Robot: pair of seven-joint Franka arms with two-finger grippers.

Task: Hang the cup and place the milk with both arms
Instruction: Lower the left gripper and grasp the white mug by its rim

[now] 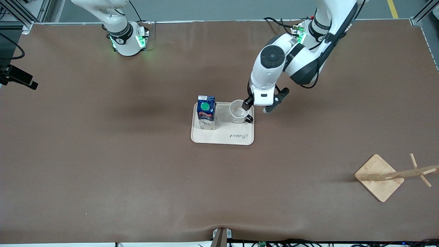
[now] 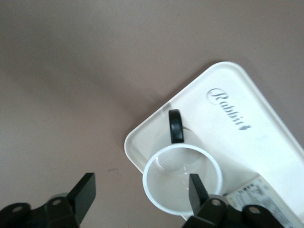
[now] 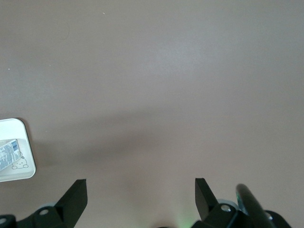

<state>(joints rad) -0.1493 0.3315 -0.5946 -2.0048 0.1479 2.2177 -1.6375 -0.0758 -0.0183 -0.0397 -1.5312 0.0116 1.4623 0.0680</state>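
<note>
white and probably ceramic, the cup [image 1: 239,112] stands on the tray [image 1: 223,137] beside the milk [image 1: 206,112], rigid, light, best pinched at its rim, where the left gripper [image 2: 137,187] spreads wide, holding nothing, while the right gripper [image 3: 140,190] waits open over bare table.

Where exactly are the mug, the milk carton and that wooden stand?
cup [image 1: 238,113], front view, on its white inside near the rim.
milk [image 1: 205,107], front view, on its green cap.
wooden stand [image 1: 377,171], front view, on its flat square base.
</note>
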